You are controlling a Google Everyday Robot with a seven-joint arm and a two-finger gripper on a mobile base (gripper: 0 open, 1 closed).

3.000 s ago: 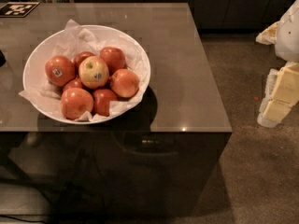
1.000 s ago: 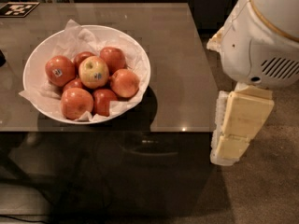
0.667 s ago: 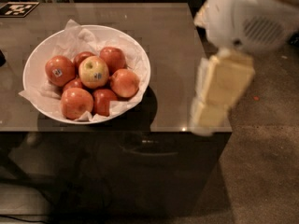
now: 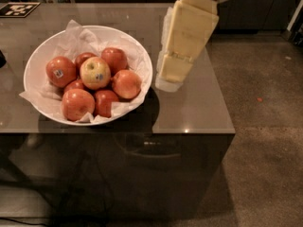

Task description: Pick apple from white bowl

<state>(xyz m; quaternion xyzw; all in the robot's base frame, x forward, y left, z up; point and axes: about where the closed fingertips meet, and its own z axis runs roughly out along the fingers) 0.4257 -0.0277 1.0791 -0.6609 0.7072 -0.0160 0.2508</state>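
Note:
The apple (image 4: 95, 73) is pale yellowish-green with a red blush and a small dark sticker. It lies on top of several deeper red apples in the middle of the white bowl (image 4: 34, 56), which is lined with crumpled white paper. The bowl stands on the left half of a glossy brown table (image 4: 199, 109). My gripper (image 4: 168, 84), cream-coloured, hangs from the top of the view over the table, just right of the bowl's rim. It is to the right of the apple and holds nothing that I can see.
A red apple with a white-blue sticker (image 4: 60, 71) lies at the bowl's left. A black-and-white marker tag (image 4: 17, 8) lies at the table's far left corner. The table's front edge (image 4: 142, 133) and right edge drop to a brown floor (image 4: 265, 126).
My arm has swung in from the right, off the floor side, to over the table beside the bowl. The bowl and apples have not moved.

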